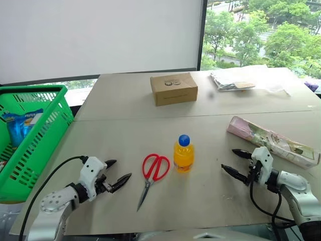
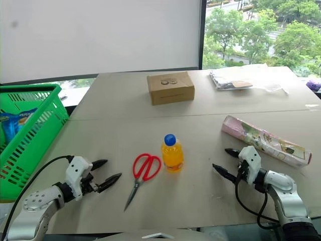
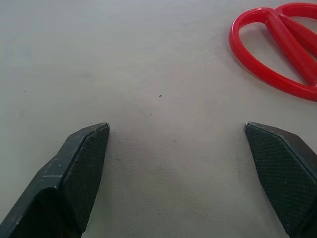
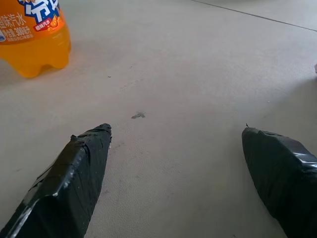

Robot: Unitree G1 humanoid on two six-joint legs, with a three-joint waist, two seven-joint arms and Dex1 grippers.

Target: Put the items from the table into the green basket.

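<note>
Centrally on the table (image 1: 210, 201) stands the bottle (image 1: 183, 154), orange with a blue cap, upright. Just left of it lie the scissors (image 1: 152, 173), red handles toward the far side, blades toward the robot. Behind the bottle sits the brown box (image 1: 173, 89); right of it lies the pink packet (image 1: 273, 141). Well left of the bottle, off the table edge, is the green basket (image 1: 35, 143), a blue bag (image 1: 21, 124) inside. Both claws are released and empty: left gripper (image 1: 117, 175) beside the scissors, right gripper (image 1: 234, 162) between bottle and packet.
</note>
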